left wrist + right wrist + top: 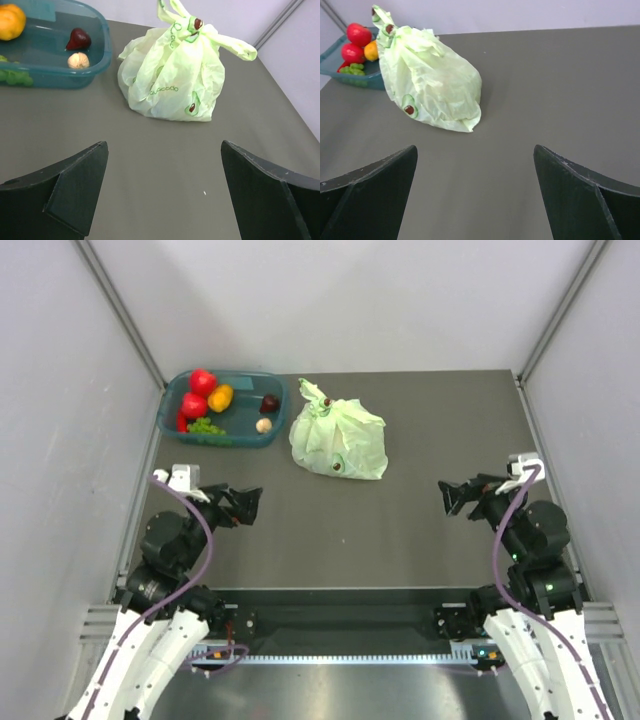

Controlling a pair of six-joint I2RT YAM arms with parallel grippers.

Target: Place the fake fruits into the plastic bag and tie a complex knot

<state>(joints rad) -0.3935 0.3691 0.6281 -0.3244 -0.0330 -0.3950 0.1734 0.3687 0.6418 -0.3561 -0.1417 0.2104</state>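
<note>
Pale-green plastic bag (338,440) sits at the table's (340,540) twelve o'clock, its knot (322,405) at the bag's eleven, with some fake fruits (203,382) lying in the teal basket (277,428) at ten. Left gripper (246,507) and right gripper (449,498) hang released and empty, so tying looks finished. The next move is likely only a check of the knot.

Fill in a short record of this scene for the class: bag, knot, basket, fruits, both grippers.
plastic bag: closed, lying just right of the basket in the top view
knot: handles tied at the bag's top
basket: teal, open
fake fruits: several in the basket, not bagged
left gripper: open, empty
right gripper: open, empty
</note>
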